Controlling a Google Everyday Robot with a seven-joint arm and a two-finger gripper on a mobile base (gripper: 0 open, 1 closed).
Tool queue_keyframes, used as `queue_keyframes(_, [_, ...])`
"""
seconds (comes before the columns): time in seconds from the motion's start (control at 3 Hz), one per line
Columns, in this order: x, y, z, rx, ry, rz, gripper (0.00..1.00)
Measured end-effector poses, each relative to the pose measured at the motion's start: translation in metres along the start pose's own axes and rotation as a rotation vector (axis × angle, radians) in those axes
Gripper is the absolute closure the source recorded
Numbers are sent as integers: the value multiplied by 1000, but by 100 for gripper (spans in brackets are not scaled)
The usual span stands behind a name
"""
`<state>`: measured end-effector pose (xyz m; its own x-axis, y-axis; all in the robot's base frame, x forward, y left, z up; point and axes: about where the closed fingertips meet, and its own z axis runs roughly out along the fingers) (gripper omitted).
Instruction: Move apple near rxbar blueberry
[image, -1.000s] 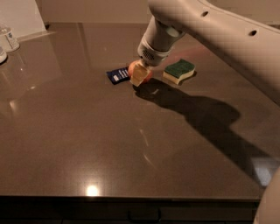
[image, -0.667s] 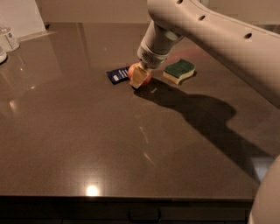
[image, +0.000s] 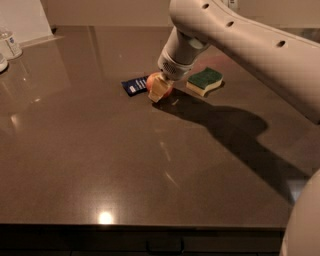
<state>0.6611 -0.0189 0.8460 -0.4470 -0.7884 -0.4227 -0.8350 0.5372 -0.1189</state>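
Observation:
The red apple (image: 152, 80) sits low at the dark table, right beside the right end of the dark blue rxbar blueberry (image: 134, 85), which lies flat. My gripper (image: 159, 88) comes down from the upper right and is opening around the apple, letting it go; one pale finger (image: 156, 90) covers the apple's front. The big white arm (image: 240, 40) hides the apple's right side.
A green-topped yellow sponge (image: 205, 81) lies just right of the gripper. A clear bottle (image: 11, 43) and a white panel (image: 22, 20) stand at the far left back. The arm's shadow falls across the table (image: 100, 165) to the right.
The gripper and the apple have stayed in nearly the same place, beside the blue bar. The bar and the sponge have not moved.

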Motion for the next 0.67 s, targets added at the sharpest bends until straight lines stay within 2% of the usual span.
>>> queue_keyframes(0.33, [-1,-3,-7,1,-13,-5,0])
queue_keyframes(0.67, [-1,-5,-24,-5,-33,-32,0])
